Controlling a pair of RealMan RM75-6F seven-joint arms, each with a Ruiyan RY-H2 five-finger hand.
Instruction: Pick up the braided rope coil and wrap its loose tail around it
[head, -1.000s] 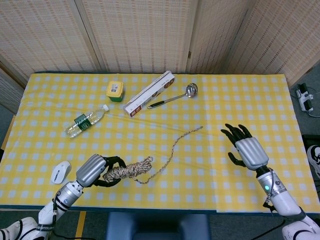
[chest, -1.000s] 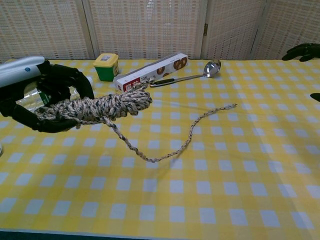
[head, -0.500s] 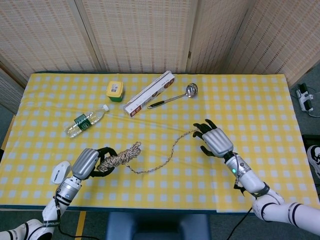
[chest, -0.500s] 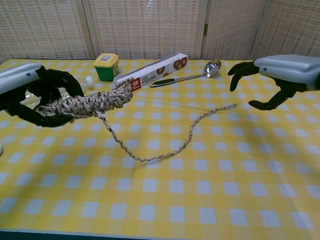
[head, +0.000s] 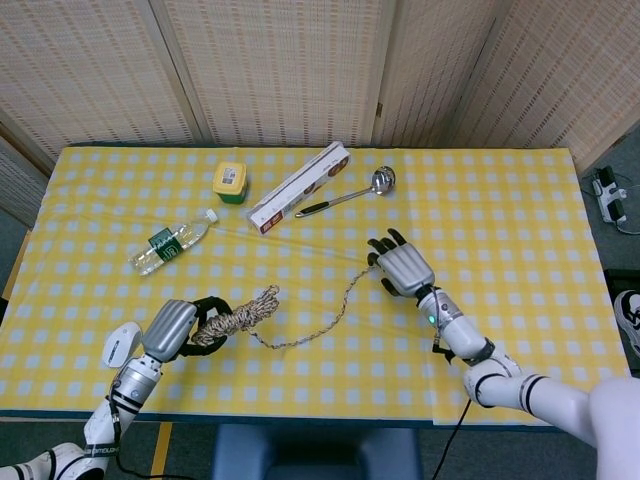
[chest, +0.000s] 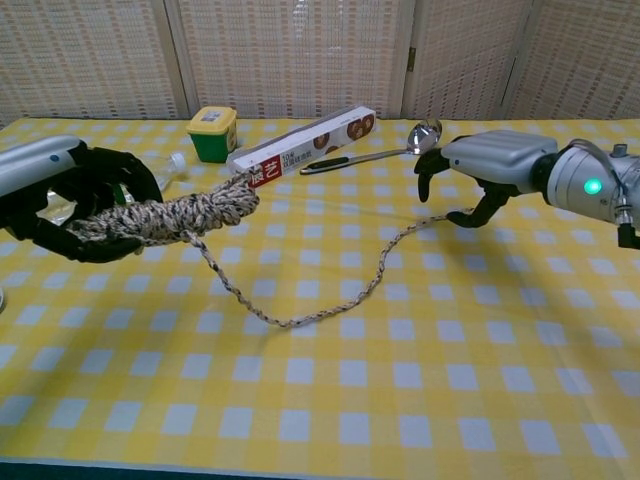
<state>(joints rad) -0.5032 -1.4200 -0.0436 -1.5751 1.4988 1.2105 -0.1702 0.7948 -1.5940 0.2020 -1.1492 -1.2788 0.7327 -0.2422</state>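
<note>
We see the braided rope coil gripped at one end by our left hand, whose dark fingers wrap fully round the bundle near the front left of the table, the free end of the coil pointing mostly to the right. From the coil the loose tail drops to the cloth, curves across it and runs off to our right hand. That hand hangs over the tail's far tip with its fingers spread and curled downward, the thumb just beside the strand; we cannot tell whether it touches the rope, and nothing is gripped in it. The surface is a table under a yellow and white checked cloth. Farther back lie a long biscuit box, a metal ladle just beside it, a small yellow-lidded green tub and a plastic water bottle on its side. A white computer mouse sits near the left hand at the front edge. Behind the table stand woven folding screens.
</note>
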